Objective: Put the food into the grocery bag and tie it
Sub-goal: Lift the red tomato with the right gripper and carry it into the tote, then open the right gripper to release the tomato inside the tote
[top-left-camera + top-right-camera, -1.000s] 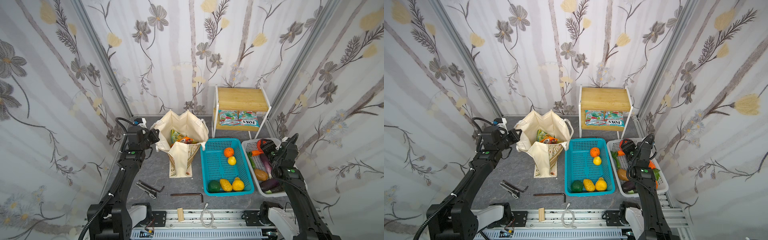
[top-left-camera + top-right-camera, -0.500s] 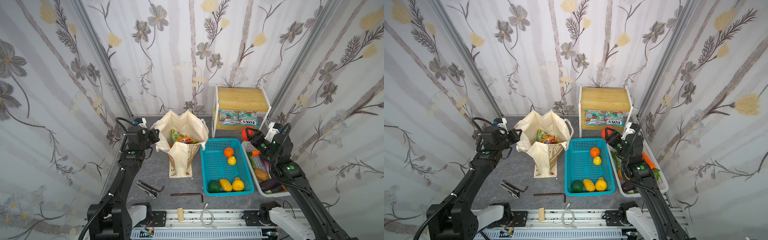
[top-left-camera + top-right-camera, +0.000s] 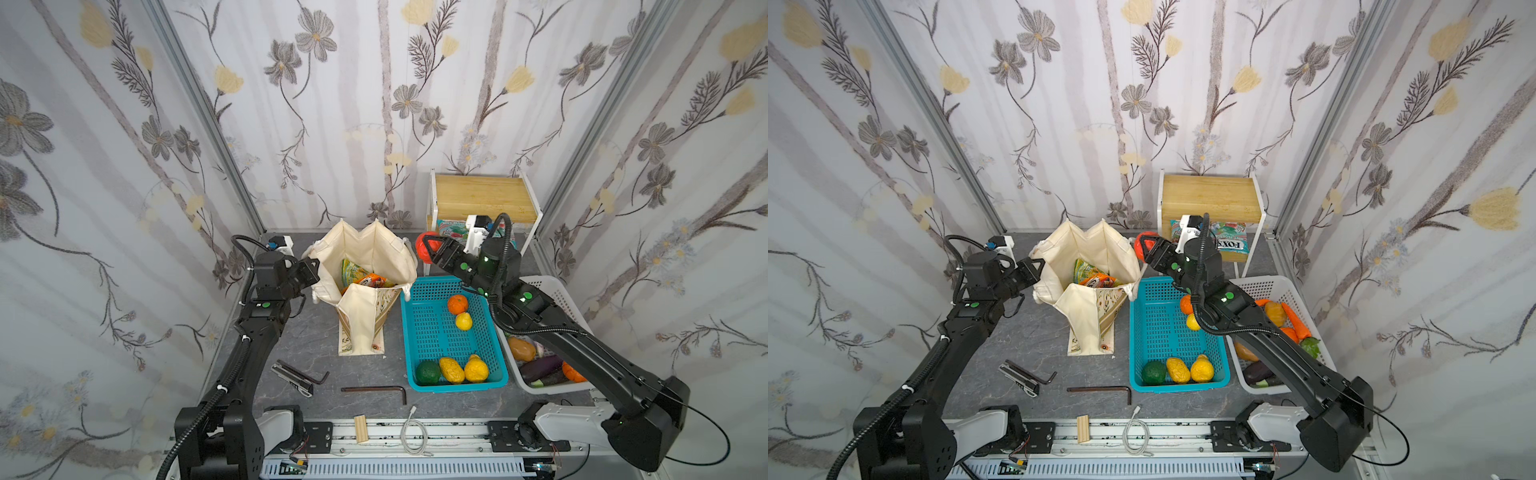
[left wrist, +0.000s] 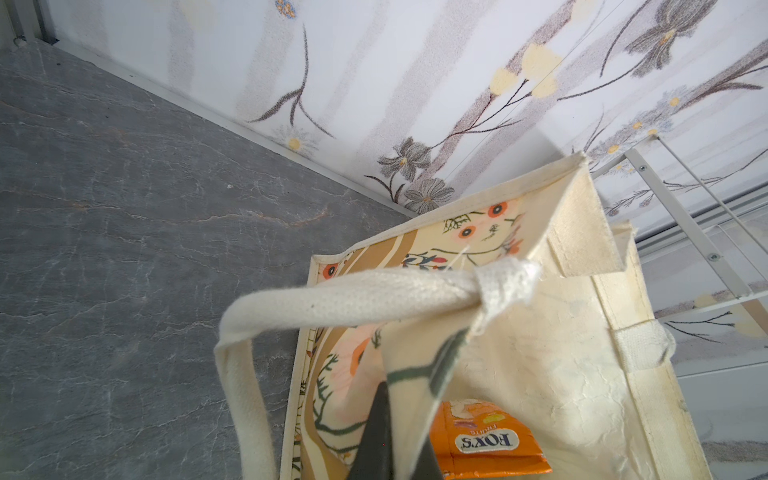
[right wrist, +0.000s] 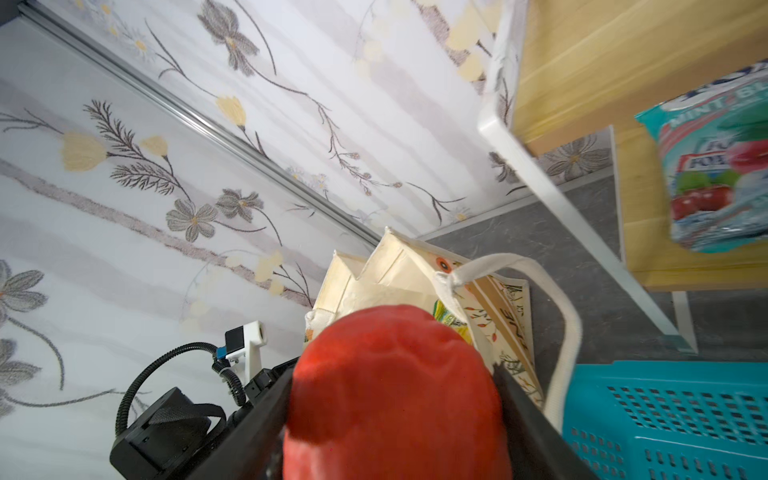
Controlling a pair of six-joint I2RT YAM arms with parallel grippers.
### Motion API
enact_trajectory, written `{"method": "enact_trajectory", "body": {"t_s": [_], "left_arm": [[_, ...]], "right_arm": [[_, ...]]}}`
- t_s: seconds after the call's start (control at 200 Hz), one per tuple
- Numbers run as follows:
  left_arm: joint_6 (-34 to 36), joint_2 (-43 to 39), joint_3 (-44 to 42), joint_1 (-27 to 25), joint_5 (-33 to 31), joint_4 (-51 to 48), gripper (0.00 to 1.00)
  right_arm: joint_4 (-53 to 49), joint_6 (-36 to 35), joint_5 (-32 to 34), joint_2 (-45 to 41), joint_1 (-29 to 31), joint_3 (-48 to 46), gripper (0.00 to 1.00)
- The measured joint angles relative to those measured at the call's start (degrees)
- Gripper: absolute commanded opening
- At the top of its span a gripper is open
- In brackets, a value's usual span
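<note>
The red tomato (image 5: 395, 395) sits clamped between the two fingers of the right hand (image 3: 430, 248), near the centre in both top views. It is in the air beside the right rim of the bag (image 3: 390, 253) and not yet over its mouth. It looks like a hollow toy, light, smooth and round, so I judge it could squirt out of a loose pinch. The grip across its widest part suits it.

The bag stands on the tabletop (image 3: 316, 340) at the centre of the frame, mouth up, with a green packet (image 3: 351, 270) and an orange packet (image 3: 374, 281) already inside. It is soft canvas and slumps, and its near wall is folded down and outward. The left hand (image 3: 313, 266), at centre left, is closed on the bag's left rim, holding the mouth open. A rope handle (image 4: 353, 297) hangs limp just beside that pinch. The handles are probably the best place to take hold for tying.

Just right of the bag a teal basket (image 3: 432, 332) holds more fruit, and a white basket (image 3: 559, 291) lies beyond it at the right
</note>
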Motion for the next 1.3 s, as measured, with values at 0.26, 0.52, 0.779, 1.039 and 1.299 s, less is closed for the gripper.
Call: {"method": "enact_trajectory", "body": {"t_s": [0.26, 0.52, 0.779, 1.039, 1.299], "left_arm": [[-0.33, 0.22, 0.00, 0.00, 0.63, 0.15, 0.00], [-0.35, 0.42, 0.00, 0.00, 0.76, 0.17, 0.00], [-0.37, 0.52, 0.00, 0.00, 0.81, 0.20, 0.00], [-0.37, 0.55, 0.00, -0.02, 0.83, 0.13, 0.00], [-0.37, 0.55, 0.00, -0.02, 0.85, 0.11, 0.00]], "right_arm": [[0.50, 0.02, -0.02, 16.35, 5.05, 13.35, 0.65], [-2.58, -0.48, -0.70, 31.32, 6.64, 25.57, 0.65], [-6.08, -0.81, -1.25, 42.01, 9.16, 31.26, 0.66], [-7.43, 0.33, -0.90, 47.58, 9.73, 32.57, 0.68], [-7.48, 2.21, -0.92, 50.53, 9.77, 32.72, 0.72]]}}
